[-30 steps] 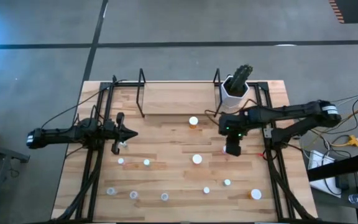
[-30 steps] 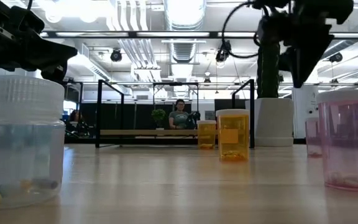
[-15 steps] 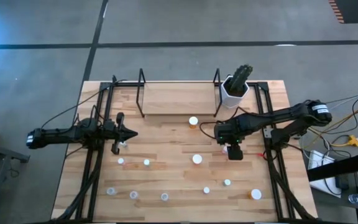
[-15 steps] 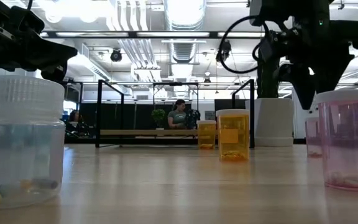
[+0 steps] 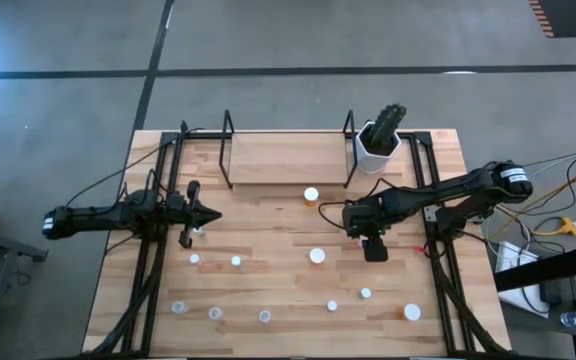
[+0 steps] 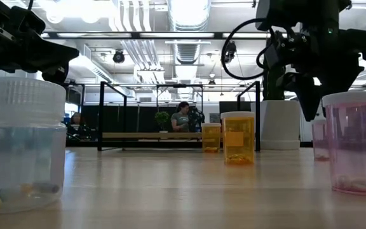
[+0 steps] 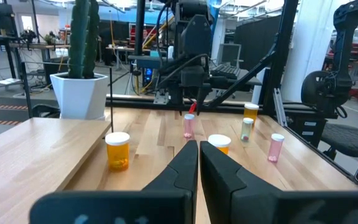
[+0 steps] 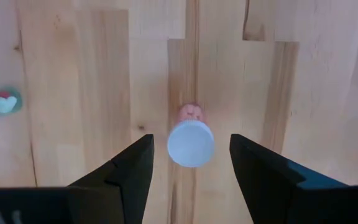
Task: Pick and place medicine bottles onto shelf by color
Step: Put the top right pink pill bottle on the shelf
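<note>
A small pink bottle (image 8: 191, 140) with a white cap stands upright on the bench (image 5: 268, 225), in front of the shelf (image 5: 286, 160) and near the cactus pot (image 5: 377, 145). The right tool (image 8: 191, 157) hangs over it, open, with 1 finger on each side and not touching. The left tool (image 7: 198, 163) waits closed at the left side, holding nothing.

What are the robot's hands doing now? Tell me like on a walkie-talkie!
Right gripper open, straddling a pinkish bottle, not gripping. Left gripper shut, waiting at table's left side. Shelf holds no bottles. Nothing in the way.
</note>
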### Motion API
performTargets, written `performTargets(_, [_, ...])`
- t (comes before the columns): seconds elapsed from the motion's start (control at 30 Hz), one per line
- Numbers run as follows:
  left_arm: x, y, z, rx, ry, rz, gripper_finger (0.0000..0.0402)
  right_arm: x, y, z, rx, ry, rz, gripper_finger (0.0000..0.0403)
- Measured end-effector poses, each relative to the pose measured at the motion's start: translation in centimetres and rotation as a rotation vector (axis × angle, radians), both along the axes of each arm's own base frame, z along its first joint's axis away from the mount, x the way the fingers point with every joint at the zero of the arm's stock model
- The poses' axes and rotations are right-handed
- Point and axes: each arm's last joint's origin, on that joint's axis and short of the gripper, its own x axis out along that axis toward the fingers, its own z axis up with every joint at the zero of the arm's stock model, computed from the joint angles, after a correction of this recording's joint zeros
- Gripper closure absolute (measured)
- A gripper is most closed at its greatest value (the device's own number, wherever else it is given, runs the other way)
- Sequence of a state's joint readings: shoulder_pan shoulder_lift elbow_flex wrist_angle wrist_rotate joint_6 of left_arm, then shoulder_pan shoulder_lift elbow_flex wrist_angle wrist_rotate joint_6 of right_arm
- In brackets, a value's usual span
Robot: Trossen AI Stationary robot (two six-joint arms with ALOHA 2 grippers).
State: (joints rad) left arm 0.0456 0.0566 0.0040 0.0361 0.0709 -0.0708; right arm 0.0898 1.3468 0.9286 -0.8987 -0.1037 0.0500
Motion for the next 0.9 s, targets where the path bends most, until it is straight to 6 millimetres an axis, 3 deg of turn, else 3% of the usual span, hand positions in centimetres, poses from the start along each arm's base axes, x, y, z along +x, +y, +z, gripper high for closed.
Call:
performTargets(0.37, [0.0,0.0,0.0,0.0,-0.001,0.0,0.0402,0.8,0.0,-1.7,-0.029,0.045,0.024,0.0201])
performTargets(0.6, [0.0,0.0,0.0,0.0,-0.001,0.0,0.0402,0.9,0.0,-2.3,-0.035,0.07,0.031,0.025])
performTargets(0.77, [0.0,0.0,0.0,0.0,-0.001,0.0,0.0402,0.9,0.0,-1.8,-0.033,0.067,0.016,0.0292])
performTargets(0.9, [0.0,0.0,0.0,0.0,-0.001,0.0,0.0402,2.0,0.1,0.1,-0.019,0.019,-0.042,0.0303])
